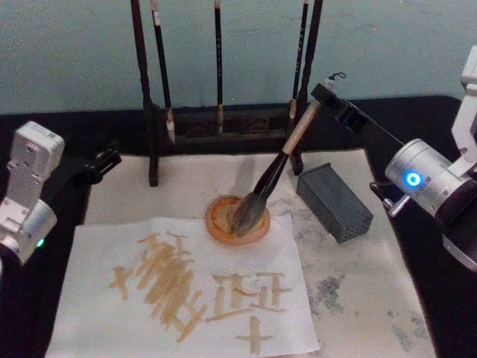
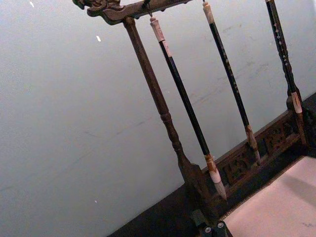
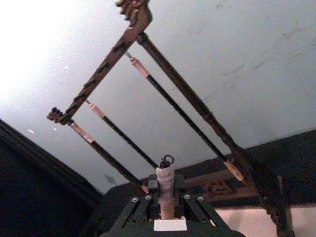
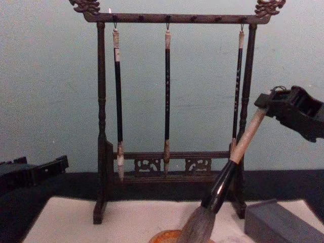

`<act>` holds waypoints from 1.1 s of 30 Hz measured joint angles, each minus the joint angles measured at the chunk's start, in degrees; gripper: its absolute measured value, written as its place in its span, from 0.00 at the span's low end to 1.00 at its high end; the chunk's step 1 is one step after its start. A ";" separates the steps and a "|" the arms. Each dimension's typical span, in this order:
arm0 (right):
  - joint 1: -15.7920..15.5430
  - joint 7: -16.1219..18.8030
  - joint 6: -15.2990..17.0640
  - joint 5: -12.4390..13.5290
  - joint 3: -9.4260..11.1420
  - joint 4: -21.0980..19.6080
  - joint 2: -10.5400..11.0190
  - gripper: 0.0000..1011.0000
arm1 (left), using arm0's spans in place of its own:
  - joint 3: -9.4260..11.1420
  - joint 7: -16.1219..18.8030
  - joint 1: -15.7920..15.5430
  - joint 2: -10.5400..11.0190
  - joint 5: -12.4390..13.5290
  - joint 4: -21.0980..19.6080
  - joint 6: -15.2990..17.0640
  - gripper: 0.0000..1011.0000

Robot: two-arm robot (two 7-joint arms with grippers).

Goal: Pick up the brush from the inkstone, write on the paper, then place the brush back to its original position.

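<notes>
Brush Return: Bristles at the Inkstone

Right gripper (image 1: 326, 95) holds the brush (image 1: 277, 173) by the top of its pale handle, fingers closed on it. The paper (image 1: 186, 328) already carries tan strokes, so the return step appears to be in hand. Bristles rest in the round orange inkstone (image 1: 218, 224), just behind the paper. The long axis tilts: head down toward the robot's left, handle top up and right (toward the wooden rack (image 4: 172, 18)). The next move calls for lowering, then releasing. Left gripper (image 1: 104, 160) is parked at the bench's left edge; its fingers are wide apart.

Calligraphy desk: wooden brush rack (image 4: 174, 101), felt mat (image 1: 373, 298), written paper (image 1: 186, 298).
</notes>
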 joint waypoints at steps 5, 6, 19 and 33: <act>1.05 -0.03 -0.35 -0.55 0.20 2.60 -1.76 0.20 | 0.00 0.00 0.00 0.00 0.00 0.00 0.00 0.99; 1.19 -0.01 -0.43 -0.62 0.26 2.99 -2.03 0.20 | 0.00 0.00 0.00 0.00 0.00 0.00 0.00 0.99; 2.43 0.68 -1.48 -1.73 1.43 8.42 -5.88 0.20 | 0.00 0.00 0.00 0.00 0.00 0.00 0.00 0.99; 2.73 0.81 -0.70 -3.49 2.23 13.58 -8.11 0.20 | 0.00 0.00 0.00 0.00 0.00 0.00 0.00 0.99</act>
